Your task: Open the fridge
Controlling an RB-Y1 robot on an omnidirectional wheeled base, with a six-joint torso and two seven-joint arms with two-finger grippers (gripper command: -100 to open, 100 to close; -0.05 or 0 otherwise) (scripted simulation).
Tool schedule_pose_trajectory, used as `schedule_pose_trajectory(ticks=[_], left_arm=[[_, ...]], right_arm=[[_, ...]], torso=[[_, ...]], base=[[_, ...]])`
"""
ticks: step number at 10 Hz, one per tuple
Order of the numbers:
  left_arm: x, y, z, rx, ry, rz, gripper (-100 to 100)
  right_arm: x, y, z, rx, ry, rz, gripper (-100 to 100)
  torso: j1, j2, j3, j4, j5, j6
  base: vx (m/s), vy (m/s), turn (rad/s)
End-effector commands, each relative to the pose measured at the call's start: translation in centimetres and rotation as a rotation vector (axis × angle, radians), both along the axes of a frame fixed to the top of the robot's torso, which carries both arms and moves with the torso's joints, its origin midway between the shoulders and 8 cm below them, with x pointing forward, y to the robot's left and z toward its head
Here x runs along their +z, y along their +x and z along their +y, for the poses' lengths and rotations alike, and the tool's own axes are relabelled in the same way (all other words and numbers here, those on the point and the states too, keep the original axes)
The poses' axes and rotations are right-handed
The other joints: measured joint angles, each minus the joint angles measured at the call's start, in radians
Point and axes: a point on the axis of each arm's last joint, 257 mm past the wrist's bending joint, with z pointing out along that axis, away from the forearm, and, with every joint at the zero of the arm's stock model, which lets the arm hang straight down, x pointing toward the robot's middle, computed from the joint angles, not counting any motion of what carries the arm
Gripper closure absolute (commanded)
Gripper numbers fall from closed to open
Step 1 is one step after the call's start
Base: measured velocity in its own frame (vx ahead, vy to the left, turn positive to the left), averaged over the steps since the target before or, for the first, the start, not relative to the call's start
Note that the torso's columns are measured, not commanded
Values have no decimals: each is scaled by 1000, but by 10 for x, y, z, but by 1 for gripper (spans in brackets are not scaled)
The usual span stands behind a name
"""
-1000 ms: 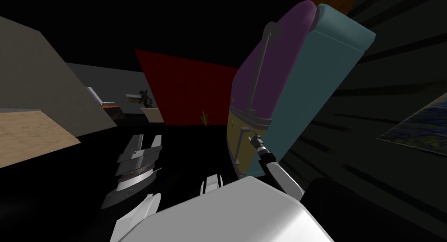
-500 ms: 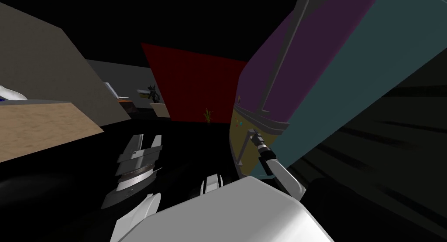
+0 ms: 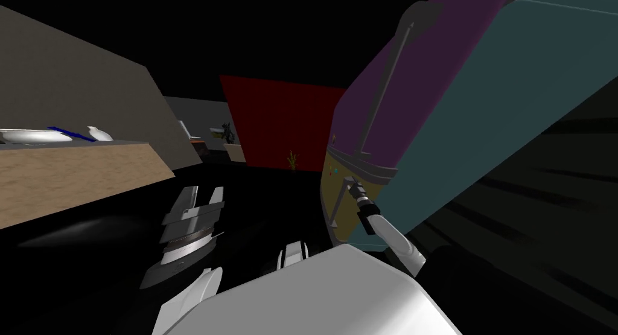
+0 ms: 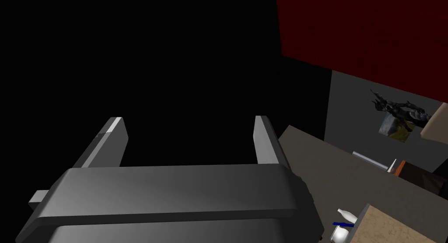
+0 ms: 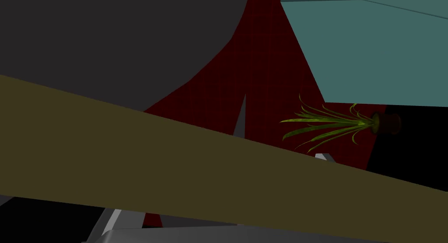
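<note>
Fridge (image 3: 483,108) close ahead on right: teal side, purple upper door (image 3: 410,102), olive lower door (image 3: 336,179). Right gripper (image 3: 351,186) at top end of lower door's grey handle (image 3: 336,207); open or closed, cannot tell. Left gripper (image 3: 204,191) low on left over black area, fingers (image 4: 109,142) spread wide, holding nothing. Counter (image 3: 66,174) with white bowl (image 3: 30,135) far left.
</note>
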Motion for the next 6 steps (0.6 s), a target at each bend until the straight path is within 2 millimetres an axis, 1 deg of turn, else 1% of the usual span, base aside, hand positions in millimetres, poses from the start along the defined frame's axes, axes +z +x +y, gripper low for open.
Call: schedule_pose_trajectory(ticks=[1,2,3,5,6], left_arm=[[0,0,0,0,0,0,0],[0,0,0,0,0,0,0],[0,0,0,0,0,0,0],[0,0,0,0,0,0,0],[0,0,0,0,0,0,0]], right_arm=[[2,7,-21,-42,-10,-1,-100],[1,7,-22,-42,11,-1,-100],[4,12,-34,-67,-15,-1,-100],[2,12,-35,-68,10,0,-100],[5,16,-48,-95,-5,1,-100]], torso=[[-1,0,0,0,0,1],[-1,0,0,0,0,0],[-1,0,0,0,0,1],[-1,0,0,0,0,1],[-1,-1,0,0,0,1]], base=[[-74,13,143],[-57,8,81],[-70,10,130],[-41,8,41],[-44,21,165]])
